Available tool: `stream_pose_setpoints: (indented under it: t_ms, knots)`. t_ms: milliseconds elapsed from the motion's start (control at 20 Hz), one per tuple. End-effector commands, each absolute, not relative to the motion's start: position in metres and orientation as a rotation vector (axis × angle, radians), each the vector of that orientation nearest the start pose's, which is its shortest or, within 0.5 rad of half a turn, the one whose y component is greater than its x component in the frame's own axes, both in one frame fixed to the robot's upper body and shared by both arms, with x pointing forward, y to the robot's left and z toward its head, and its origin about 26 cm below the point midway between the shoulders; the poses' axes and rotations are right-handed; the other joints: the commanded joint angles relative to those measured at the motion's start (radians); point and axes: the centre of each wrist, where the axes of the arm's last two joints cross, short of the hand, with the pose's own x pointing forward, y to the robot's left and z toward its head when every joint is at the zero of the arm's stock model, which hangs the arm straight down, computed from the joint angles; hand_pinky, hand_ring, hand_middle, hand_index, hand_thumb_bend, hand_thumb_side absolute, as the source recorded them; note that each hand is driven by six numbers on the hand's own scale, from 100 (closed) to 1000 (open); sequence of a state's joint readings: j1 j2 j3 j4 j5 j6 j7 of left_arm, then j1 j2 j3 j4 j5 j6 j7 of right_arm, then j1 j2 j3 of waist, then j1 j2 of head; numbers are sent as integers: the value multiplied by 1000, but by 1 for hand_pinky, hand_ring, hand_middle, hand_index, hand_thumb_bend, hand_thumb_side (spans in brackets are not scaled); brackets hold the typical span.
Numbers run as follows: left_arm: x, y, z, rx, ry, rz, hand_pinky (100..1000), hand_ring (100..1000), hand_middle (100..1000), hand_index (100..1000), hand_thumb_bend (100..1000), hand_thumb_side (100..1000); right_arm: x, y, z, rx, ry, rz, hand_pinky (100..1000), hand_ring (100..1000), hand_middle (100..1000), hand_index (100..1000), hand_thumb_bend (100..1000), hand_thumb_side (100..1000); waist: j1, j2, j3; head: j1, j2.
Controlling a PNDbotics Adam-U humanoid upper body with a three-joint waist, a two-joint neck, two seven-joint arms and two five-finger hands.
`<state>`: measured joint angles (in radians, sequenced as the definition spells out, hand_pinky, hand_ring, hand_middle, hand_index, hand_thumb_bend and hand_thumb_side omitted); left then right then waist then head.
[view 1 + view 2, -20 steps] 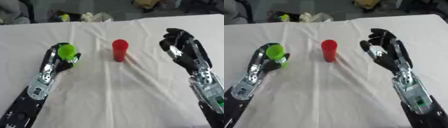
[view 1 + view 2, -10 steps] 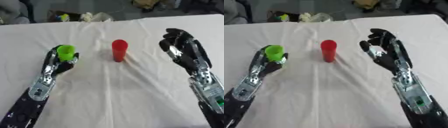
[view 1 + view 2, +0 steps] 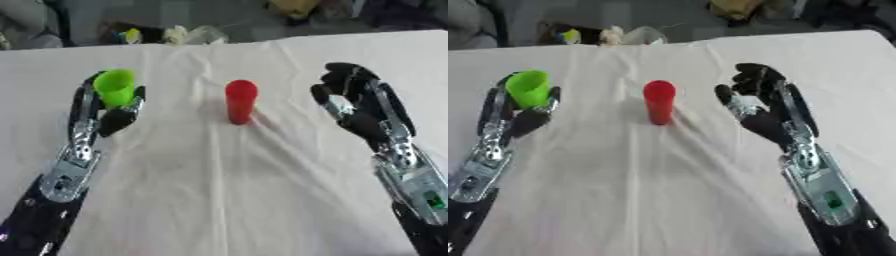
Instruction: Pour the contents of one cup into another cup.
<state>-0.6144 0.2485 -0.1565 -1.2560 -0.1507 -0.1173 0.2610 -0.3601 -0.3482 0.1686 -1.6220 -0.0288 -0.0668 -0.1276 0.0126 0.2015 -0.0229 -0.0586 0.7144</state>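
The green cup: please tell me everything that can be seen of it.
The green cup is bright green, plain and smooth, like plastic, and wider at its open rim. It is upright or nearly so, mouth up, held by the left hand, whose fingers curl round its lower part. It is left of the red cup. Its contents cannot be seen.

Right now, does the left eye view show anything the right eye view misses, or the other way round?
Only the left eye view: little extra, just more bare cloth to the left of the left arm. Only the right eye view: the table's far right corner and a strip of floor beyond it, plus more of the right forearm. Both share the scene: the left robot hand curled round a green cup, a red cup standing upright mid-table, the right robot hand raised beside it holding nothing, and blurred clutter past the far edge.
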Motion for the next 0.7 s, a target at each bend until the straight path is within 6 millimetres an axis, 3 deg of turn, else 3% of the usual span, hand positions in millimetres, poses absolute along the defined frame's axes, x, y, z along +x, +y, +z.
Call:
stream_pose_setpoints:
  t_ms: [50, 700]
  knots:
    - [411, 219, 137, 339, -2082, -330, 100, 334, 287, 662, 100, 174, 356, -251, 117, -159, -1995, 390, 728, 655, 619, 770, 518, 417, 1, -21, 6, -7, -5]
    - [388, 203, 164, 215, -2170, -340, 100, 335, 287, 663, 100, 179, 387, -245, 102, -249, -1926, 524, 729, 672, 629, 776, 572, 324, 9, -25, 52, -42, -17]
